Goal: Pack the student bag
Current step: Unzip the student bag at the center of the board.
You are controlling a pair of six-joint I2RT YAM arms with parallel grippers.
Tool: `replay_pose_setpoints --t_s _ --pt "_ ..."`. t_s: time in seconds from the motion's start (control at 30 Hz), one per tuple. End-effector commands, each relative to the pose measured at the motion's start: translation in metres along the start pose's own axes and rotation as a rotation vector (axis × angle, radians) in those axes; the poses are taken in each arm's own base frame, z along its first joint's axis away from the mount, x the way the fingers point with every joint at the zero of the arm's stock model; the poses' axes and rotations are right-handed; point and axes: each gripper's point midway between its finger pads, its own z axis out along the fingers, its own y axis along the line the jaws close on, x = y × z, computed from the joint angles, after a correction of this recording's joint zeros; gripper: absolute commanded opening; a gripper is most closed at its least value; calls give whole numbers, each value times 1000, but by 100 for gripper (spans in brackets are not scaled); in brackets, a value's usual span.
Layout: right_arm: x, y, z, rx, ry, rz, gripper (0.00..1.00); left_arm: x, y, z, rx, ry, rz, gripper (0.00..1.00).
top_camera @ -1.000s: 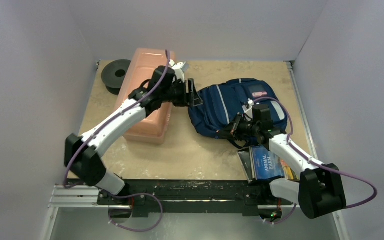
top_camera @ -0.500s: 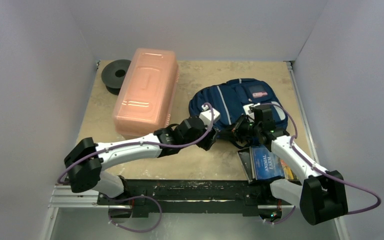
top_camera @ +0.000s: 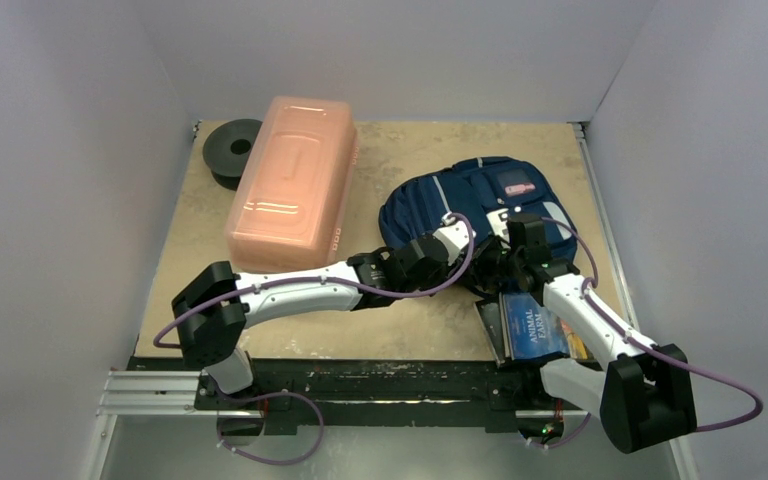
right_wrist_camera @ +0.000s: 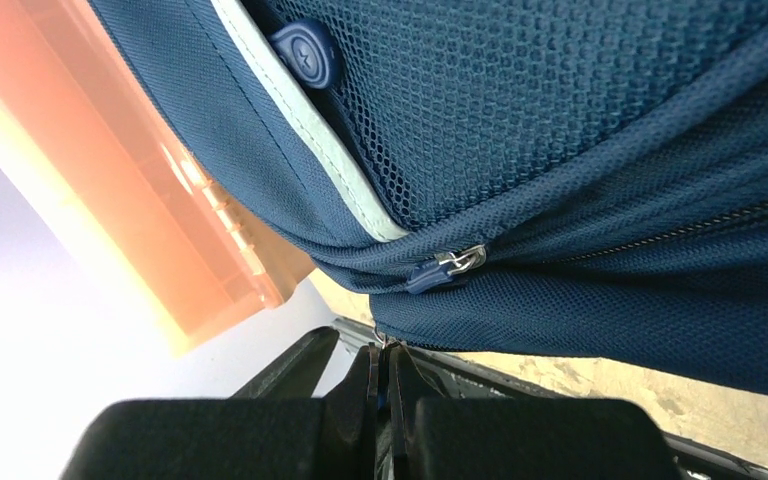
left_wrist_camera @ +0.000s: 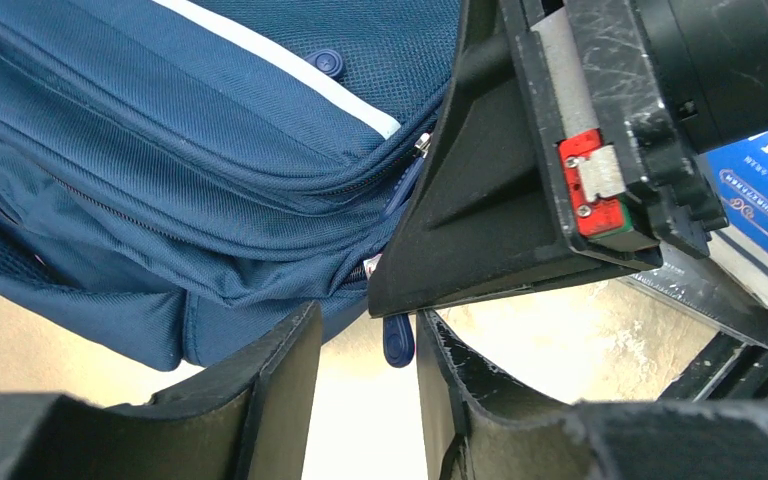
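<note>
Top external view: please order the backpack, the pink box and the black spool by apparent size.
Backpack and pink box: about alike, not ranked.
Then black spool: clearly smallest, partly hidden by the box.

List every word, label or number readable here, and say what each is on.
"ANIMAL FARM": on the book cover, top view.
Small print on the book, left wrist view: too blurred to read.
Patch on the bag: lettering too small to read.
Nothing else is readable.
</note>
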Motion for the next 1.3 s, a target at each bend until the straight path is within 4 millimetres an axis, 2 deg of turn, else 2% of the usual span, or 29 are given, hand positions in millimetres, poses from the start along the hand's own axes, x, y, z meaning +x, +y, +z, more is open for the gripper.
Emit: replay_pose_setpoints --t_s 0.0,0.13,0.27,0.4,0.57,0.6,0.67,0.7,0.73,0.83,0.87,1.03,1.17,1.27 --pt "-2 40 -15 -122 -29 -43 0 -7 1 2 -40 6 64 39" --pt "-2 39 -14 -118 -28 -43 0 1 -7 -3 -7 19 78 51" --pt "-3 39 -14 -118 -30 -43 0 6 -13 0 21 31 104 50" --pt "-2 38 -14 -117 -30 -41 0 -1 -14 7 12 17 121 39" --pt "-1 43 -18 -130 -33 -43 0 5 -12 13 -10 51 134 30" --pt "-1 45 -19 -135 -36 -48 0 4 -11 13 -14 50 133 24" --pt "-3 45 -20 -130 -56 -70 0 1 -5 12 -45 41 127 3" --pt "-7 41 -20 -109 -76 -91 2 -2 -1 11 -64 23 117 0" --pt "-11 36 -20 -77 -106 -114 11 -6 2 9 -75 3 105 0" --pt "-30 7 -25 57 -214 -177 53 -13 17 0 -106 -33 30 0" --pt "-36 0 -28 83 -253 -194 64 -14 21 -3 -109 -33 1 0" --pt "-58 -29 -37 124 -421 -194 96 -18 31 -14 -50 -19 -148 0" --pt "-74 -27 -27 73 -450 -145 98 -25 19 -22 34 -13 -231 0" --pt "-98 -35 -20 134 -499 -95 94 -22 12 -22 80 14 -291 0"
